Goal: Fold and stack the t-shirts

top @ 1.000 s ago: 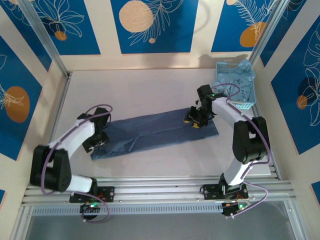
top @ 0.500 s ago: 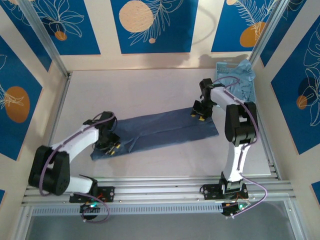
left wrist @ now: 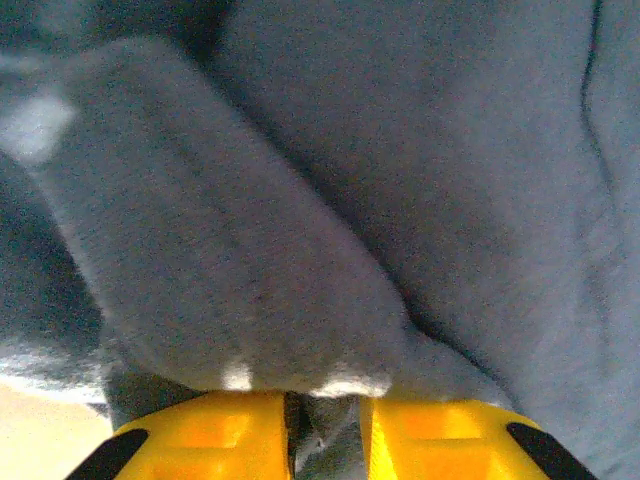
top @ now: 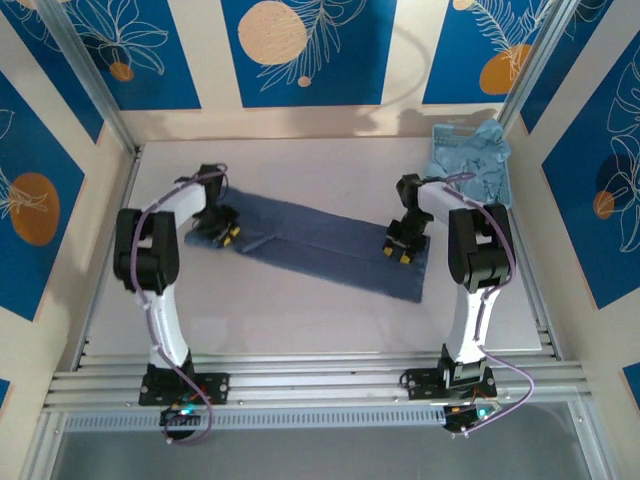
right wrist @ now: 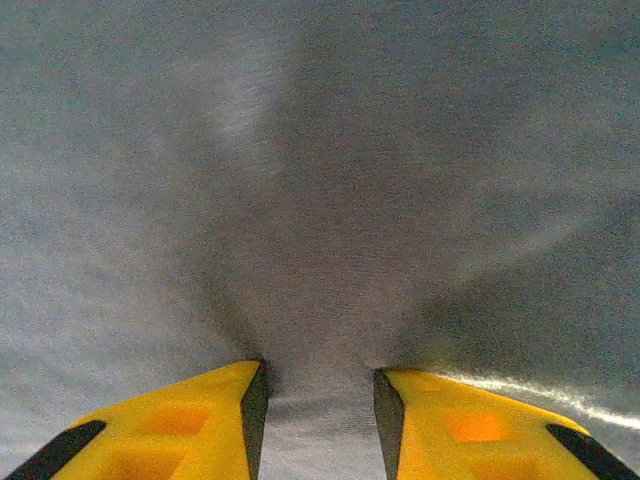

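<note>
Pinching dark t-shirt, left end effector nearly closed on fold, right end effector part open on it

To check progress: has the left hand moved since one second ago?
Yes. The left hand, pinching the dark t-shirt, went toward the back wall.

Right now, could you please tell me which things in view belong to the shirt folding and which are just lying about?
Part of the job: the long dark slate-blue cloth t-shirt, pinched by the left gripper and under the right gripper; the paler blue-grey t-shirts at the far right.
Just there: the light blue perforated plastic basket holding them; the blue leaf-print wall panels.
</note>
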